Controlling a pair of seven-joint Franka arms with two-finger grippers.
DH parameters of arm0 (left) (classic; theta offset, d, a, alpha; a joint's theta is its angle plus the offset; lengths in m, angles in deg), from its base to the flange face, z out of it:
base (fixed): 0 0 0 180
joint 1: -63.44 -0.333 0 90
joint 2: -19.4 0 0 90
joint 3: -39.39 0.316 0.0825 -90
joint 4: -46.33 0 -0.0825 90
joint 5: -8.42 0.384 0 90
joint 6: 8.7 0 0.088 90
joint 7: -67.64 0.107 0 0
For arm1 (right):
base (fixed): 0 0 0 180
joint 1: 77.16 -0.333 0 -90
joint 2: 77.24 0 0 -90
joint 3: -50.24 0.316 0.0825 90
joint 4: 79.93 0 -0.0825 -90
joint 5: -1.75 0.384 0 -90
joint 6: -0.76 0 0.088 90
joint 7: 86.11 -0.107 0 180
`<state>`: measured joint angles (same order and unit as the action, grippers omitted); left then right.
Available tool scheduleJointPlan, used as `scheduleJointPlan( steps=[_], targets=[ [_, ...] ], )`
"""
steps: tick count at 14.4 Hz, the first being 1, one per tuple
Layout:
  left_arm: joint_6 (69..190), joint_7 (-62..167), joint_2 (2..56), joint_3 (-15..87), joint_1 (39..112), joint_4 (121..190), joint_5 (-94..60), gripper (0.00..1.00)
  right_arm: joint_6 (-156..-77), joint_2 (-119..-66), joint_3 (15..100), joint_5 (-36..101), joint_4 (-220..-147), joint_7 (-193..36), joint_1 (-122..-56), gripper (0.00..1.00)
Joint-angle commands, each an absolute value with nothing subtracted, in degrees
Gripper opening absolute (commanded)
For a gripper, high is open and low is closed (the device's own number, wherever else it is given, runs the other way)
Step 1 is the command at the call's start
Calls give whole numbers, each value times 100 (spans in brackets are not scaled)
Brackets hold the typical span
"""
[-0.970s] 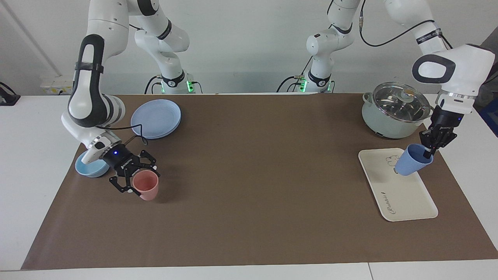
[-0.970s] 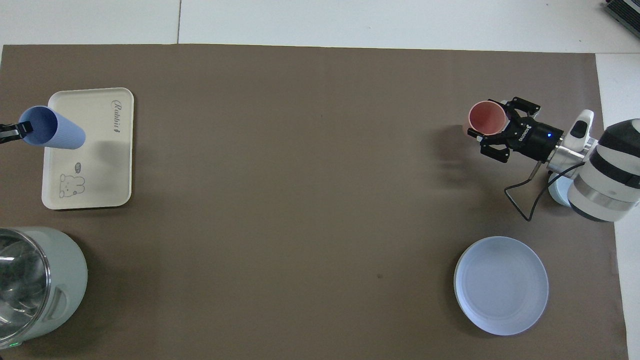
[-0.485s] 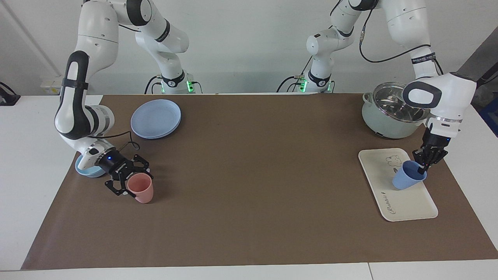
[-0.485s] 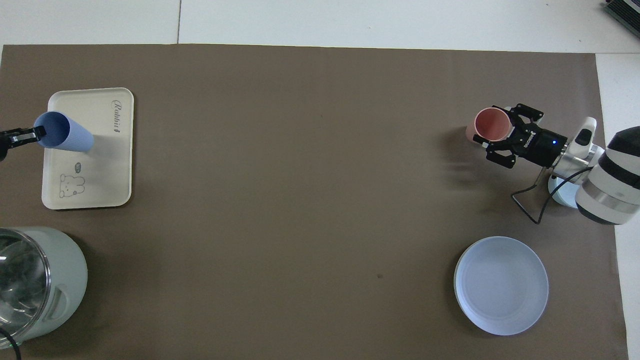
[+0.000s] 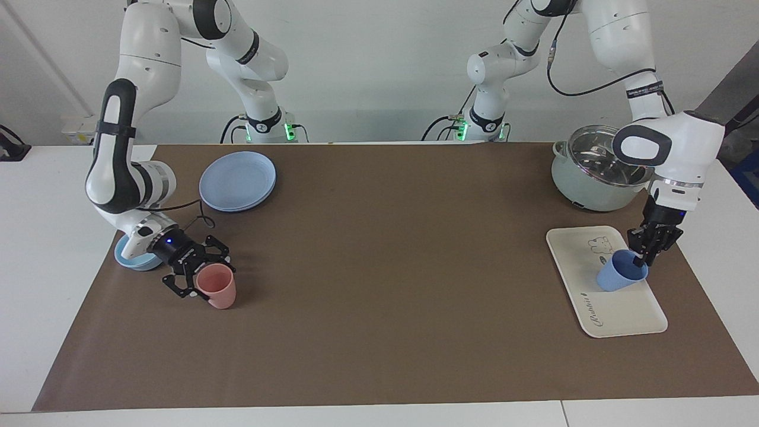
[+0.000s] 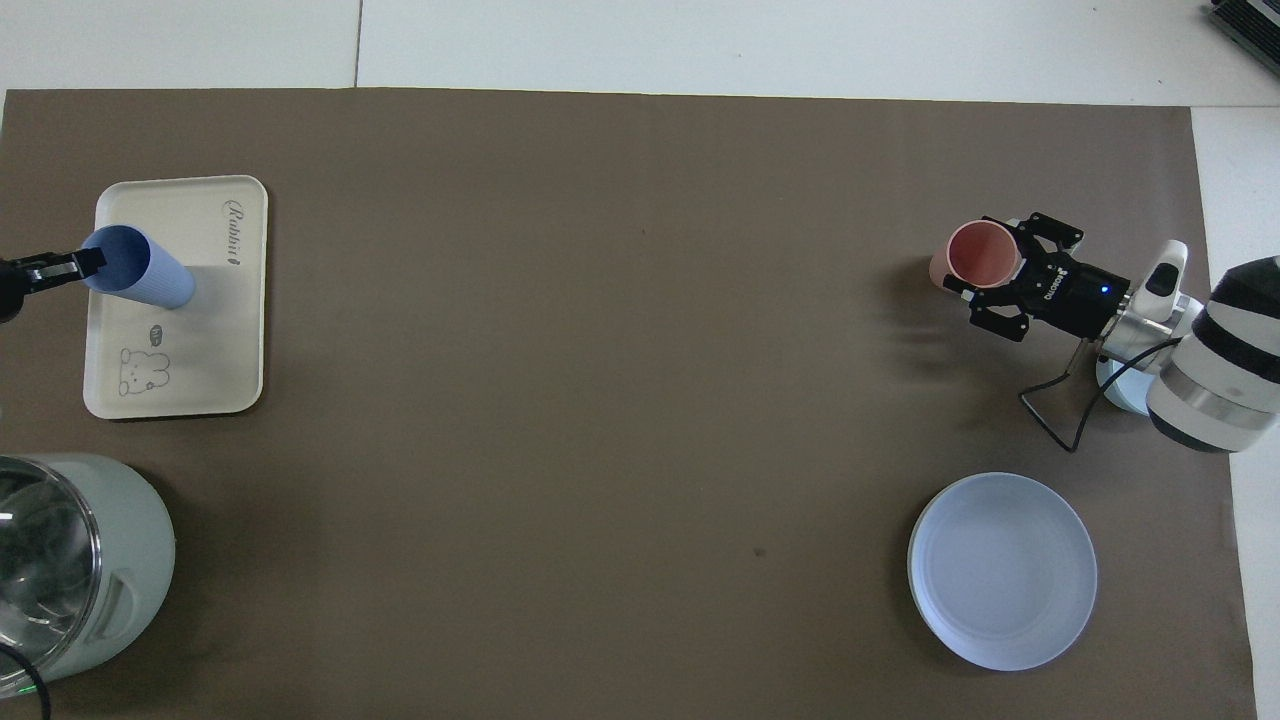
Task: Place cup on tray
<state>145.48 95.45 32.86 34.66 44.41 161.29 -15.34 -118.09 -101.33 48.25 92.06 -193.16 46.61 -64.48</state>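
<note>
Periwinkle plastic, the cup (image 5: 619,277) rests tilted on the cream tray (image 5: 616,311) near the desk edge at the left arm's end, and my left gripper (image 5: 645,258) is letting go of its rim, one finger inside. I judge this the set-down step: next I must let the cup settle flat, finish opening the jaws and lift straight up. My right gripper (image 5: 201,274) grasps the pink cup (image 5: 217,286), waiting.

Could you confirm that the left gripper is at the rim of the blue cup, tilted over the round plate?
Not quite: the blue cup is tilted over the cream tray, not the plate at the right arm's end. The left gripper is at its rim, as the facing view shows.
</note>
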Motion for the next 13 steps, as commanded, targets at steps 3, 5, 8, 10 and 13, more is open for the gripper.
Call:
scheduleJointPlan(
  steps=[3,5,8,10,13],
  targets=[
    [13969,9401,3320,3473,4454,15717,-1523,82,-11394,-10054,4883,9403,-19375,4827,-6292,100],
    [13021,9252,3346,3481,4384,15314,-1505,83,-11411,-9800,4866,9298,-19366,4766,-6301,100],
    [11983,8962,3364,3499,4366,14751,-1453,87,-11569,-9308,4848,8493,-19314,4093,-6336,100],
    [11184,8629,3355,3595,4366,14321,-1426,89,-11779,-8851,4848,7493,-19270,3171,-6353,100],
    [10408,8014,3381,3587,4454,13731,-822,89,-11824,-8472,4848,6059,-19094,1913,-6371,100]
  ],
)
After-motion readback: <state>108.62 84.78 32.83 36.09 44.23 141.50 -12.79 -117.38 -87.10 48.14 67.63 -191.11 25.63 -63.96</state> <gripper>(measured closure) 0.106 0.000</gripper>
